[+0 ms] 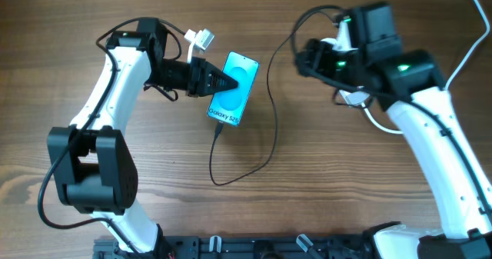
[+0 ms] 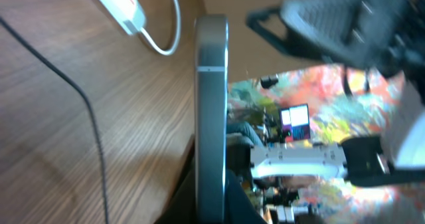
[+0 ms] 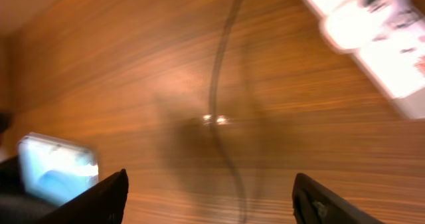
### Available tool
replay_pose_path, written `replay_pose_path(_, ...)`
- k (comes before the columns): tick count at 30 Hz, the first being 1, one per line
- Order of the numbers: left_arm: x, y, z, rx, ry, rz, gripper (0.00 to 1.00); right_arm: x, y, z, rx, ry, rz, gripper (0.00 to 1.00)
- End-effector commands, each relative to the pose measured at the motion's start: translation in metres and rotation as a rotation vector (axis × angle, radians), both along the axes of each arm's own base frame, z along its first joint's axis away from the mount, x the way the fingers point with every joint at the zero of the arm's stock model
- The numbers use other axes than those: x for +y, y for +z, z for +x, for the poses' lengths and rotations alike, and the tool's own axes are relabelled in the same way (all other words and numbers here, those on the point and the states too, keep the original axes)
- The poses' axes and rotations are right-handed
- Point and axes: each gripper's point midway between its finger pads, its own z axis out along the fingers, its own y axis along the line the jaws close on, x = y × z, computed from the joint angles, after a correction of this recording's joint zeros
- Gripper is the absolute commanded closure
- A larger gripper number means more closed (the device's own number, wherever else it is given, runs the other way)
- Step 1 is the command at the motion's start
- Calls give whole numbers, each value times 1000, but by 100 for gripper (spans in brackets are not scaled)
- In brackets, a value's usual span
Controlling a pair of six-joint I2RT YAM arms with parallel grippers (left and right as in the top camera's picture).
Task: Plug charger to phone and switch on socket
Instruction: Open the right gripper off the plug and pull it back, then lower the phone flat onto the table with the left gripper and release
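The phone (image 1: 234,86) has a teal screen and is held tilted in the air above the table's upper middle. My left gripper (image 1: 221,81) is shut on its left edge. In the left wrist view the phone (image 2: 212,104) shows edge-on between the fingers (image 2: 211,207). The charger's thin black cable (image 1: 270,113) meets the phone's bottom edge, loops down, then rises toward the right arm. My right gripper (image 3: 212,201) is open and empty above bare wood, with the cable (image 3: 222,84) ahead, the phone (image 3: 56,167) at its left and the socket (image 3: 372,31) at its upper right. In the overhead view the socket (image 1: 354,97) is mostly hidden under the right arm.
The socket's thick white cord (image 1: 377,122) curls beside the right arm, and another white cord (image 1: 467,51) runs off the upper right corner. The socket's end (image 2: 119,1) and its cord (image 2: 166,41) show in the left wrist view. A white connector (image 1: 201,38) sits by the left arm.
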Motion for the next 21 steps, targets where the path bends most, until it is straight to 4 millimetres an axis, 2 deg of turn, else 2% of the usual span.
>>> replay_pose_path(1, -16, 26, -29, -281, -133, -108, 96, -25, -3, 0, -3, 36, -71, 18)
replay_pose_path(4, -28, 21, -43, -323, -205, -93, 96, -35, -13, -1, 33, 25, -89, 16)
replay_pose_path(9, -46, 19, -55, -389, -284, -104, 96, -36, -35, -3, 91, 38, -105, 16)
replay_pose_path(15, -45, 17, -55, -407, -290, -95, 96, -35, -54, -1, 150, 41, -115, 16)
replay_pose_path(21, -45, 14, -53, -424, -296, -83, 96, -34, -64, 1, 180, 44, -116, 15)
